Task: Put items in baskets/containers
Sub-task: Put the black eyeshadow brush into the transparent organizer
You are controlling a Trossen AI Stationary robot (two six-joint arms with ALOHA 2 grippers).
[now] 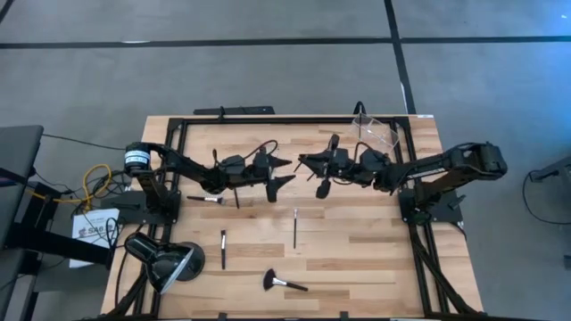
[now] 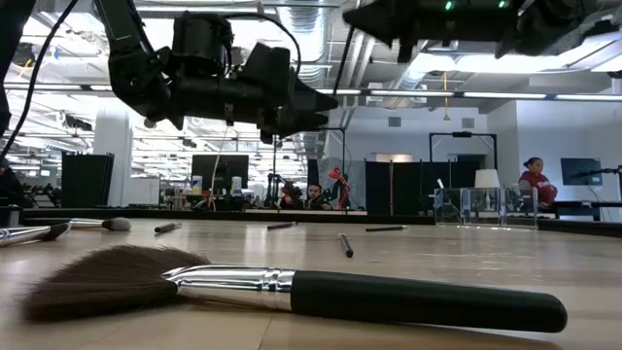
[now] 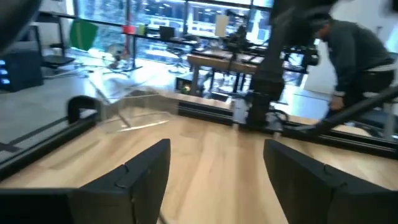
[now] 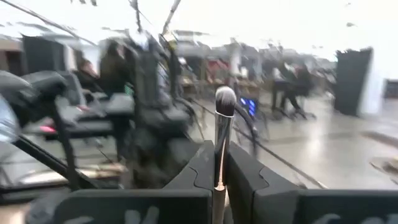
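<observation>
My right gripper (image 4: 219, 180) hovers above mid-table (image 1: 305, 161) and is shut on a thin makeup brush (image 4: 222, 134) with a silver ferrule and a small dark bristle head. My left gripper (image 3: 214, 168) is open, also raised over mid-table (image 1: 281, 175), facing the right one and touching nothing. Thin brushes (image 1: 295, 227) (image 1: 223, 248) (image 1: 205, 199) lie flat on the wood. The large fluffy brush (image 1: 284, 283) (image 2: 292, 292) lies near the near edge. The clear holder (image 1: 379, 132) (image 3: 134, 106) stands at the far right corner. My right gripper pinches the thin brush between its two fingers (image 4: 199, 171) on the silver ferrule (image 4: 221, 155), below the bristle head. The bristle head (image 4: 225, 99) sticks out past the fingers. The brush is lifted clear of the table; its handle end is hidden behind the fingers.
A black dome lamp (image 1: 165, 259) sits at the table's near left corner. A black frame (image 1: 294, 119) runs along the table's sides. More thin brushes (image 2: 345, 243) (image 2: 387, 228) lie across the table in the low view. People sit in the room behind (image 2: 535, 180).
</observation>
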